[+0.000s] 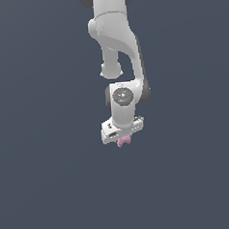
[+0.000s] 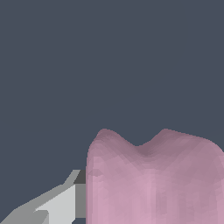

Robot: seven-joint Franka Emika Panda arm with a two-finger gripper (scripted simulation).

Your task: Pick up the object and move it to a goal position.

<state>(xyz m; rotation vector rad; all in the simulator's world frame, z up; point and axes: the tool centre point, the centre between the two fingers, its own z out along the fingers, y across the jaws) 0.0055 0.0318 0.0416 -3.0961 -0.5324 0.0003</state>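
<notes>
The object [image 1: 123,141] is a small matte pink piece pinched at its middle; it pokes out just below the white gripper [image 1: 122,138] in the exterior view. In the wrist view the pink object [image 2: 151,179] fills much of the picture, and one grey-white finger [image 2: 61,203] lies against its side. The other finger is hidden behind the object. The gripper is shut on the object, and the white arm [image 1: 119,48] hangs down from above.
A plain dark blue-grey ground [image 1: 48,179] spreads all around. No other object, container or edge shows in either view. No goal marker is visible.
</notes>
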